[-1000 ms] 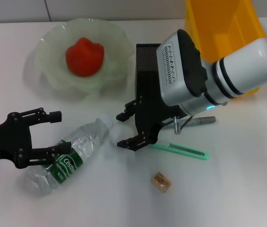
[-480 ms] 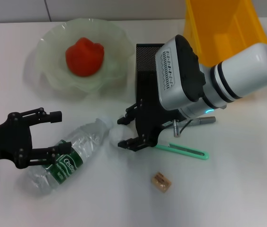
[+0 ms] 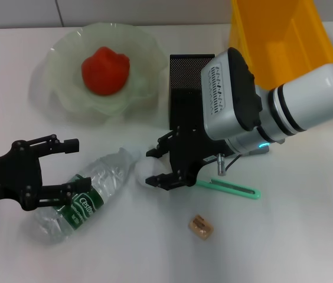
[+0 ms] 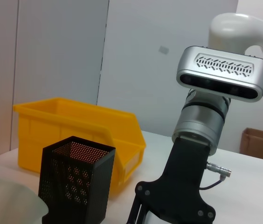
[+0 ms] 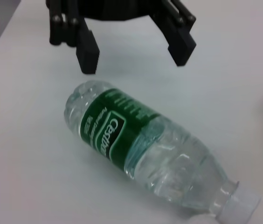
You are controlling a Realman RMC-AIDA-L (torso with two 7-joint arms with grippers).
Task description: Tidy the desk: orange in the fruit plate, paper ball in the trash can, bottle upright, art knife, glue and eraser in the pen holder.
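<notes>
Lying flat between two tools [image 3: 69,166] [image 3: 156,164]: one bottle [image 3: 87,197].

White desk [image 3: 308,236], pale grey panelled wall [image 4: 136,51], cardboard box [image 4: 260,143]

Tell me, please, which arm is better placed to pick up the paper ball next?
The right. The right gripper has closed its fingers on the paper ball beside the pen holder. The left gripper sits open at the lying bottle instead.
</notes>
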